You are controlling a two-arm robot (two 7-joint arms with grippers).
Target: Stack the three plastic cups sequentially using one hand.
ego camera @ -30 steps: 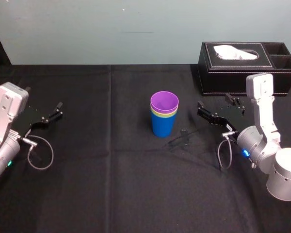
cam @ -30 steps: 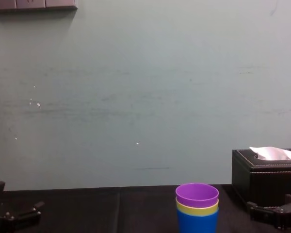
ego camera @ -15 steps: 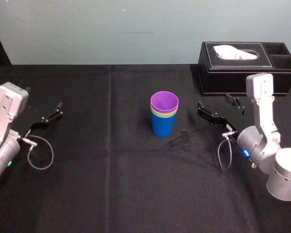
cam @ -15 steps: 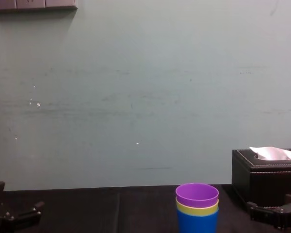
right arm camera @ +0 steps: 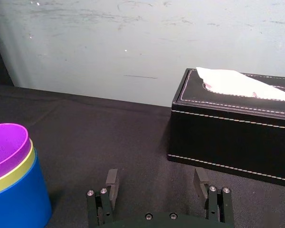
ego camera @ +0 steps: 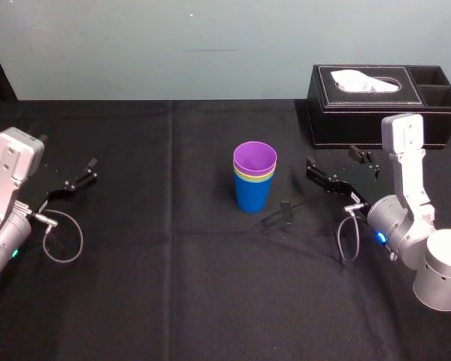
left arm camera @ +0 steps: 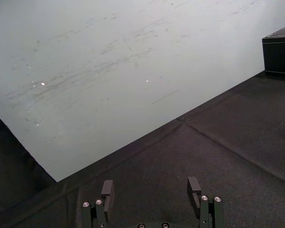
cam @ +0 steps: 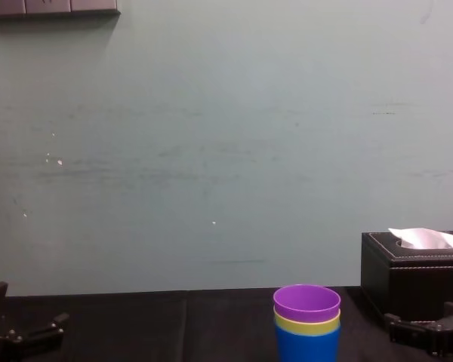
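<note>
Right hand (ego camera: 338, 167) spread wide (empty), nested cups (ego camera: 254, 180) near, tissue box (ego camera: 361, 113) behind, left hand (ego camera: 71, 180) likewise wide.

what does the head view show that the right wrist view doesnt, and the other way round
Head view adds: the left tool, open, at the table's left side, and the two side compartments of the tissue box.

Right wrist view adds: the right tool from behind, with the screws at the base of its spread fingers.

Both share: the stack of three cups, purple in yellow-green in blue, the tissue box with its white tissue, the black tablecloth and the open, empty right tool.
</note>
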